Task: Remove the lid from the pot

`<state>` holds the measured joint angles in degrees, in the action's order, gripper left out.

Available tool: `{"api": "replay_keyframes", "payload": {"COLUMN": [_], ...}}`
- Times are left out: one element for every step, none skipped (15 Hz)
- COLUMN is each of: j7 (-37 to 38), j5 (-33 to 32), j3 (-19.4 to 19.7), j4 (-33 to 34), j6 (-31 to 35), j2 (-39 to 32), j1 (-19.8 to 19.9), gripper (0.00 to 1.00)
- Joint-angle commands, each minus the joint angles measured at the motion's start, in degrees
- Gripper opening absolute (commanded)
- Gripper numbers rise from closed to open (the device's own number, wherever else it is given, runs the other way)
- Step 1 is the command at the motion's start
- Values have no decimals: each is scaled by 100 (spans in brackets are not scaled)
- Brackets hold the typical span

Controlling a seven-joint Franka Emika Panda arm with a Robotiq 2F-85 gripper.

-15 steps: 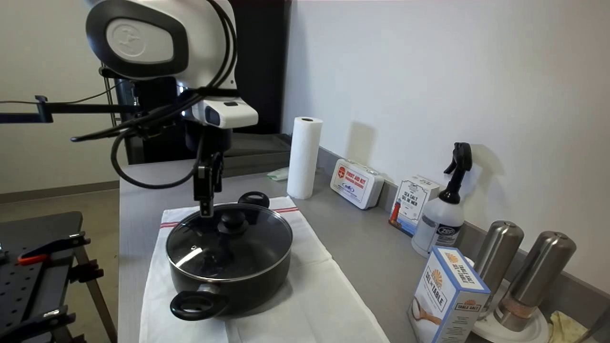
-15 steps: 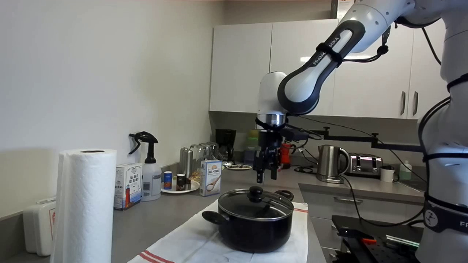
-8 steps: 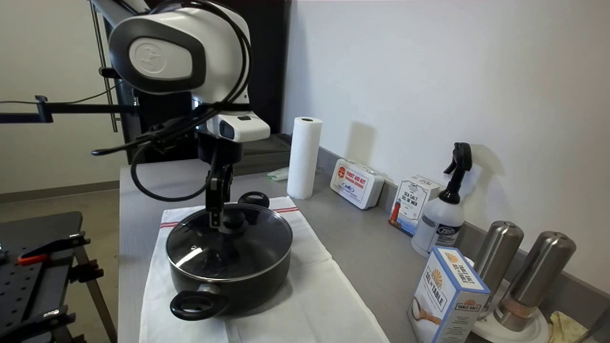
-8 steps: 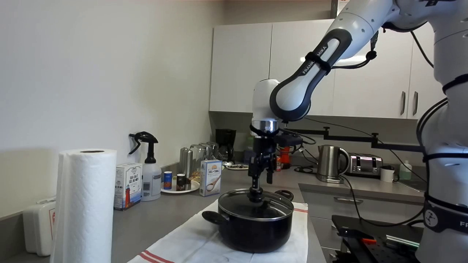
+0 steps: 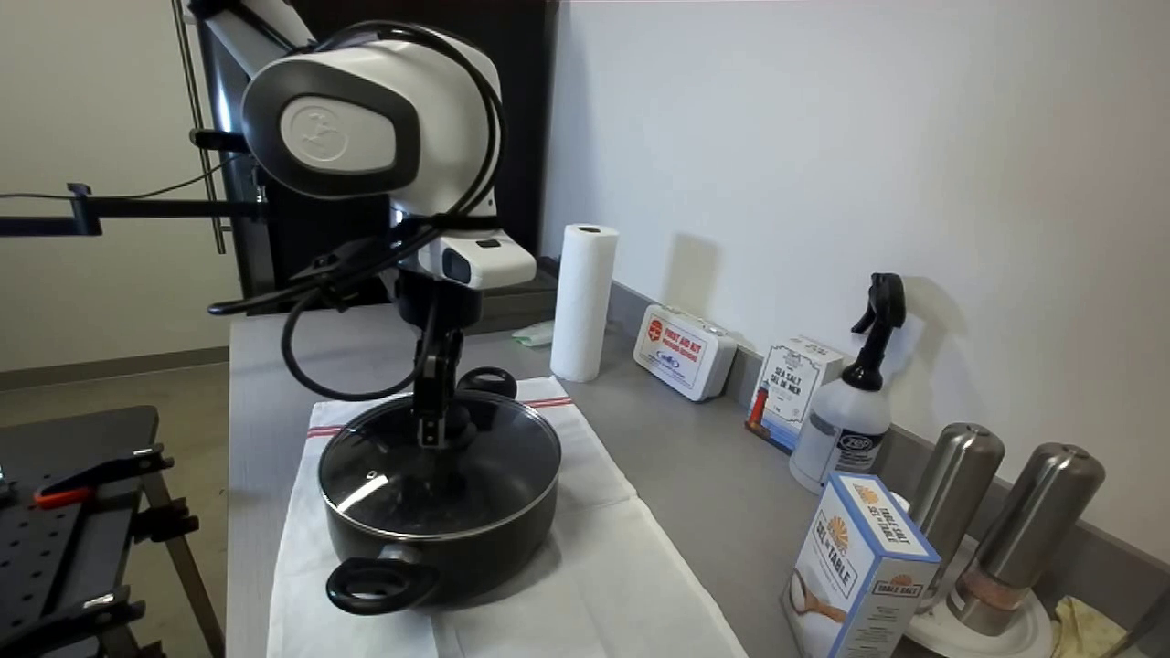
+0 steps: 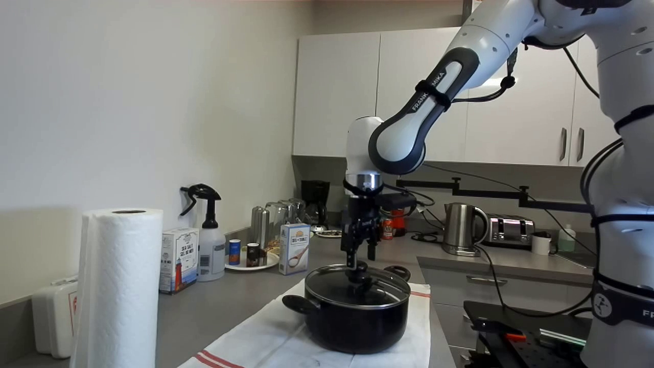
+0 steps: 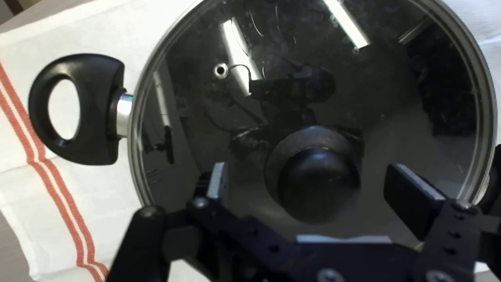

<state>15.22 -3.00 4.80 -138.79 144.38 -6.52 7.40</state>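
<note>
Pincer (image 7: 311, 178) spread wide left and right of rounded knob (image 7: 319, 176), holding nothing; shallow bite might let knob slip, dropping lid (image 7: 309, 103) askew

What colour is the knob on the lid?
Black; the knob shows best in the wrist view.

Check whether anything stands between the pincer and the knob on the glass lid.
Nothing visible does. In the wrist view the pincer is open, its jaws appearing on either side of the black knob, with only the glass lid showing in the gaps.
</note>
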Motion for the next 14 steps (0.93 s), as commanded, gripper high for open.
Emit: {"api": "replay_keyframes", "payload": {"j7": [62,58,55,52,48,43,14,15,-3,-4,-21,-29,-36,16], "j5": [-6,-7,-3,-1,5,16,61,66,75,72,88,103,107,63], "j3": [104,109,111,113,114,114,101,98,96,95,86,82,77,84], "j4": [142,149,156,167,177,185,187,187,169,159,138,120,89,50], "j6": [110,118,120,121,123,119,107,106,108,106,96,88,76,82], "j2": [-141,-143,-143,-149,-154,-156,-138,-127,-100,-87,-48,-11,55,133], "j1": [-104,-107,-109,-110,-111,-113,-126,-148,-152,-153,-157,-158,-162,-173], "gripper": [75,74,67,60,52,45,37,27,25,25,25,25,25,25]}}
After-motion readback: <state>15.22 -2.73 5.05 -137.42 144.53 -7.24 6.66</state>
